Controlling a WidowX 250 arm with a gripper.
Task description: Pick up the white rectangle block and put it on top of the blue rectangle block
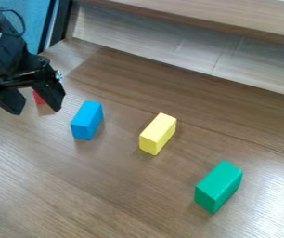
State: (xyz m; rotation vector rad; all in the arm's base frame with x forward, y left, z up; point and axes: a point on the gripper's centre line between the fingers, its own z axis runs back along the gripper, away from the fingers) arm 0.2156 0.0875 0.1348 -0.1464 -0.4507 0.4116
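Note:
At the upper left hangs the black gripper (37,106), open, its two fingers apart over the wooden surface. Just to its right and slightly lower in view, a blue rectangular block (87,120) rests on the wood, with nothing on top of it.
A red block (38,97) is partly hidden behind the gripper. A pale yellow rectangular block (158,133) lies right of the blue one, and a green block (218,186) is at the lower right. A raised wooden ledge (231,23) runs along the back.

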